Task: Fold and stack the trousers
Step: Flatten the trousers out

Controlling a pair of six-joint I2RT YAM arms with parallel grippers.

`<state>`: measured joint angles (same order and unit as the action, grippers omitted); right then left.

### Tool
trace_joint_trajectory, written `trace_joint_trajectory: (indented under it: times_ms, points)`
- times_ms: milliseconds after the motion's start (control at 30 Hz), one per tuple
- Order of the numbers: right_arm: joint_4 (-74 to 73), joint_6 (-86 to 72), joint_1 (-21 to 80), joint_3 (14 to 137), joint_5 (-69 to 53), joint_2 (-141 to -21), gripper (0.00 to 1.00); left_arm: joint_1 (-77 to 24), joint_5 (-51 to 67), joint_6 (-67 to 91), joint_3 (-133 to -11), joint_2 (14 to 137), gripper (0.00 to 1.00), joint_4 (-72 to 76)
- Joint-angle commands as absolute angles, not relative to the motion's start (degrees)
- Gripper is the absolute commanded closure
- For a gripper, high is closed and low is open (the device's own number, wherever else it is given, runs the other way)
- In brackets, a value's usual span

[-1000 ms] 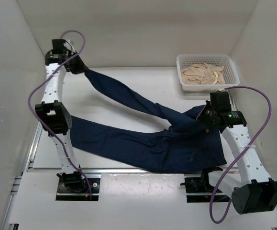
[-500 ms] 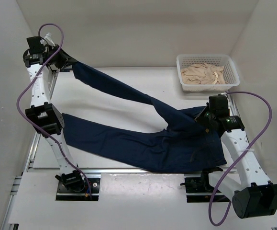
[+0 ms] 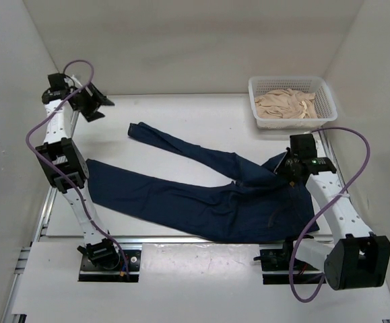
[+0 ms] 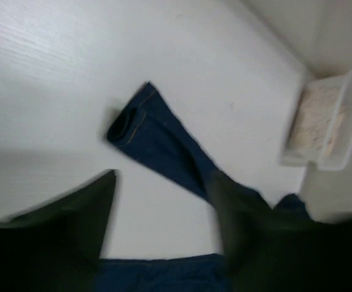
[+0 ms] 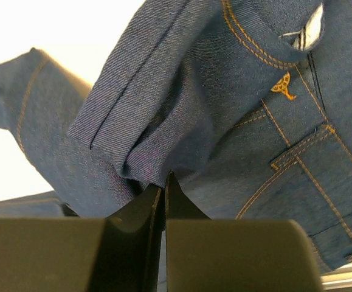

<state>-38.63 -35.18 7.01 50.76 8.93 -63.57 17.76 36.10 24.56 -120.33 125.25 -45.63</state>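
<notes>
Left gripper is up in the air with its fingers spread wide and nothing between them. The jeans are lying on the table. One leg's cuff sits flat, below and out ahead of those fingertips, and isn't touching them. On the left wrist cam that leg runs back from the cuff and passes under the right-hand finger toward the rest of the denim. There's also a blue strip at the very bottom between the two fingers, which is pretty blurry tbh.

Right gripper is the opposite. Its fingers are pressed together with just a sliver between them, pinching a bunched fold of denim right at the tips. Just past the tips, off to the right, you can see a pocket with orange stitching. From overhead, this gripper is down on the waist end of the jeans. A white basket with beige cloth in it sits beyond those fingers, apart from the jeans.
</notes>
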Motion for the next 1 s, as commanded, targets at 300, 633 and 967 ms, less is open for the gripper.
trace_joint_trajectory:
  times_ms: [300,633,967]
  points:
    - [-48.4,-35.6,6.2,57.7,19.2,-70.0,0.18,1.7,21.6,18.1,-118.5,122.5,0.9,-55.0]
    - [-47.3,-32.3,5.7,63.8,20.3,-62.9,0.72,-6.8,11.3,19.9,-117.7,121.4,0.82,-57.1]
    - [-43.8,-22.0,20.6,80.2,11.4,-80.6,0.56,-8.5,-3.0,24.7,-127.9,128.8,0.0,-64.8]
